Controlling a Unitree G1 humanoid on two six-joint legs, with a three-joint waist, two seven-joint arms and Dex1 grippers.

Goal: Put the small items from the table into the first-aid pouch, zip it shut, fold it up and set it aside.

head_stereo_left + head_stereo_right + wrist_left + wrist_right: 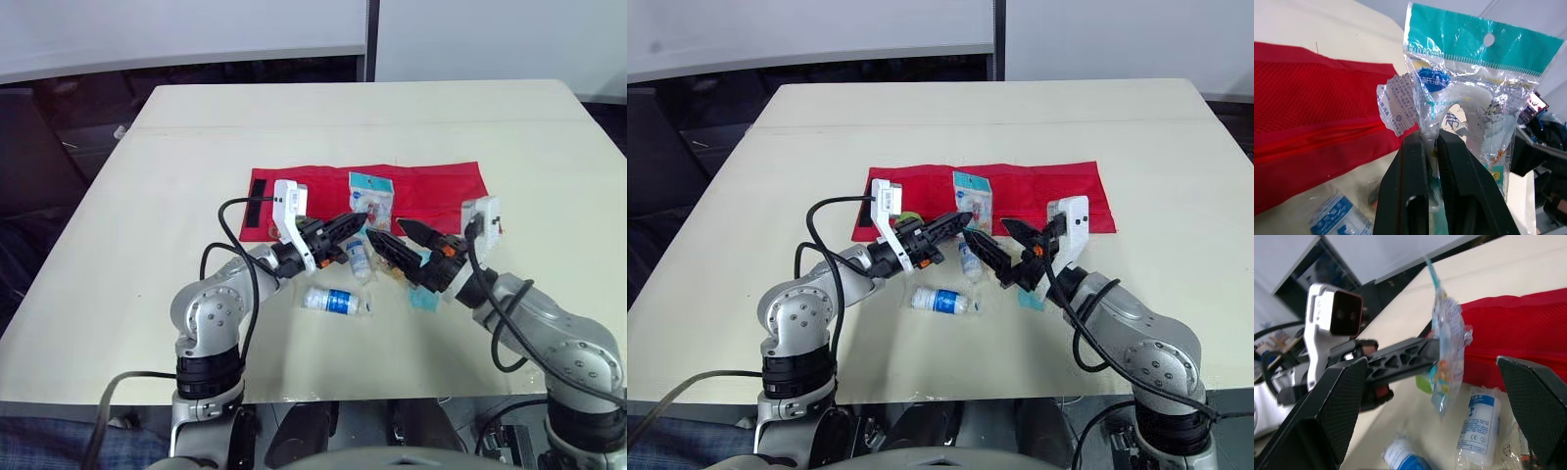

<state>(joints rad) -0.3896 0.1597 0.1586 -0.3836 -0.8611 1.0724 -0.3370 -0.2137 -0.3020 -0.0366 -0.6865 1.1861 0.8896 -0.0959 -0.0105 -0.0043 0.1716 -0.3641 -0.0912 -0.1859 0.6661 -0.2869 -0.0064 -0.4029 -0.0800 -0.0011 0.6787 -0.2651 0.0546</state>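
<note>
Left pincer [1430,142] is clamped on a crinkly clear plastic packet [1469,93] with a teal header, held up at the flat red mesh pouch's [431,186] near edge. Right pincer [387,231] gapes beside it. A plastic-wrapped cylindrical roll [333,301] lies on the smooth counter [196,147].

Cream table [147,196], red pouch [431,186] flat at mid-table. Just in front of the pouch: blue-labelled roll [333,301], second white roll [361,262], small teal packet [424,299], close together.
</note>
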